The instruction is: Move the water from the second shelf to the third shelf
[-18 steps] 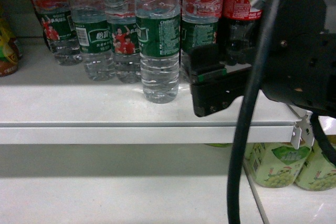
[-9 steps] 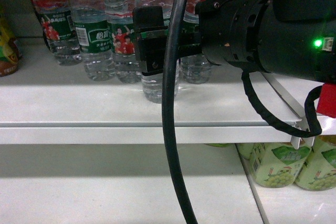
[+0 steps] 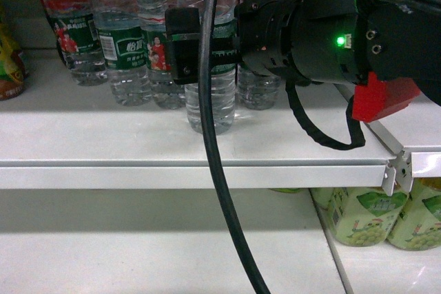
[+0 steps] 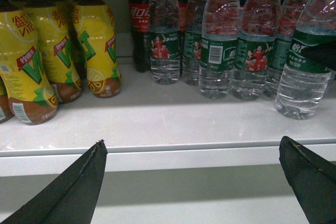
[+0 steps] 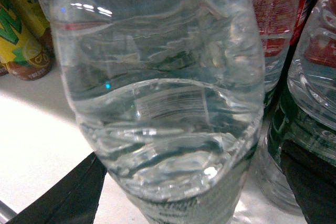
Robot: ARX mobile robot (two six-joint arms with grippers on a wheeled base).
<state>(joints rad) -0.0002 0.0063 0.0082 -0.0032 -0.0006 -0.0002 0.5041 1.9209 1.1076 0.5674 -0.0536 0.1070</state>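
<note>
White shelf (image 3: pixel 103 139), lit, with a row of bottles at the back. Front water bottle (image 3: pixel 210 101) upright near the edge, right gripper (image 3: pixel 196 53) around its label, fingers (image 5: pixel 63 198) on both sides, contact unclear. Left gripper (image 4: pixel 194 182) spread open, empty, below the shelf edge.

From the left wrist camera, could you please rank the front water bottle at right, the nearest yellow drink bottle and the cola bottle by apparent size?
1. Yellow drink bottle, though it is nearest.
2. Front water bottle, cropped at the frame edge.
3. Cola bottle, farthest back and partly hidden.
</note>
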